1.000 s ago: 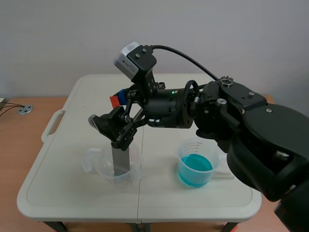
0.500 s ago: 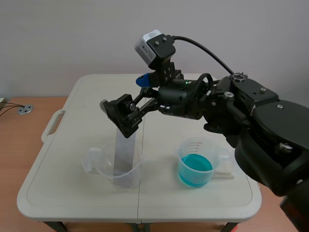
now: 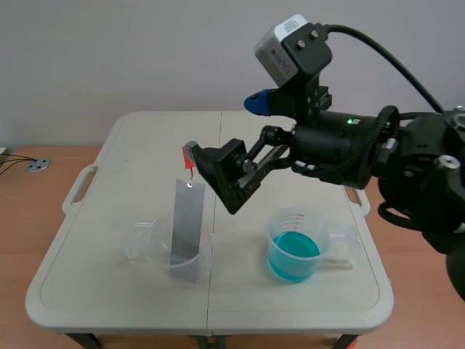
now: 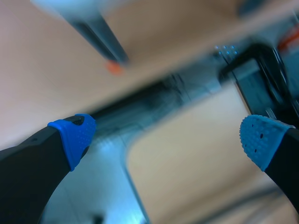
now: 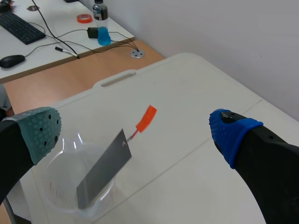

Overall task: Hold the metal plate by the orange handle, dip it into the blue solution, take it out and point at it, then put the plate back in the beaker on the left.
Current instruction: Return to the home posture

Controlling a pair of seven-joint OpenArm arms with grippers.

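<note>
The metal plate [image 3: 185, 227] stands tilted in the clear empty beaker [image 3: 154, 251] on the table's left, with its orange handle [image 3: 187, 156] at the top. My right gripper [image 3: 216, 178] hovers open just above and to the right of the handle. In the right wrist view the plate [image 5: 103, 171] and handle [image 5: 146, 117] lie ahead of the right gripper [image 5: 134, 134], between its spread fingers and touching neither. The beaker of blue solution [image 3: 294, 254] stands to the right. My left gripper [image 4: 168, 135] is open, its view blurred; that arm is absent from the scene view.
The white folding table [image 3: 109, 291] has a carry handle [image 3: 78, 190] on its left edge. Beyond the table, the right wrist view shows a desk with a keyboard [image 5: 18, 21], a mouse [image 5: 11, 60], cables and a bottle [image 5: 100, 28].
My right gripper let go of the plate's top, opened, and moved up and to the right. The plate stays leaning in the left beaker, its orange handle now uncovered.
</note>
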